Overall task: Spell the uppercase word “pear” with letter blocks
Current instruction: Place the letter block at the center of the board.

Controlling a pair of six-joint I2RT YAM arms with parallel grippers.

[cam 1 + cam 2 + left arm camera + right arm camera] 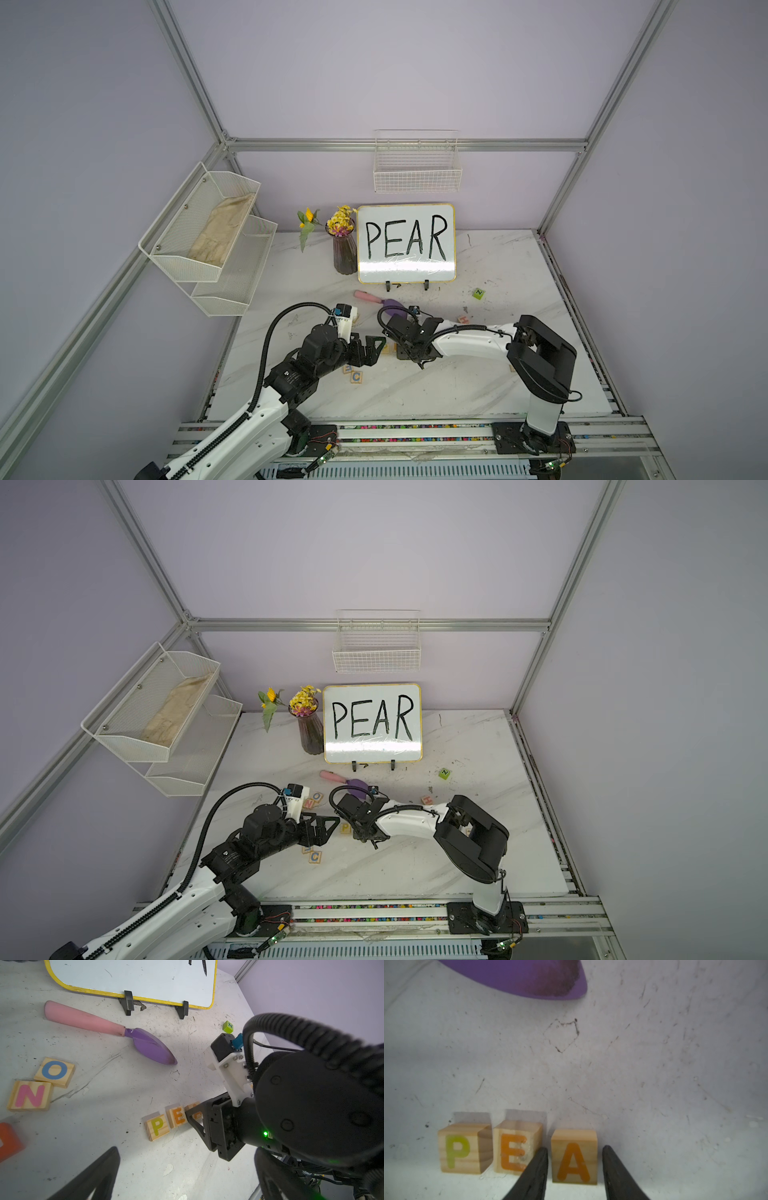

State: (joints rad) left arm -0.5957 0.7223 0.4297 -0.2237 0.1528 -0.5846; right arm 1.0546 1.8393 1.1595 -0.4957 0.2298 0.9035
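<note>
— Where are the blocks sitting?
— The P block, the E block and the A block are lying flat in one row on the table, reading P, E, A.
— What are they looking like?
— Small pale-wood cubes, each showing one capital on top. The P is showing yellow-green, the E and A orange.
— Are they touching?
— P and E are sitting tight together; whether they are touching, I am not managing to tell. A is standing a narrow gap off E, upright, slightly out of line with the other two.
</note>
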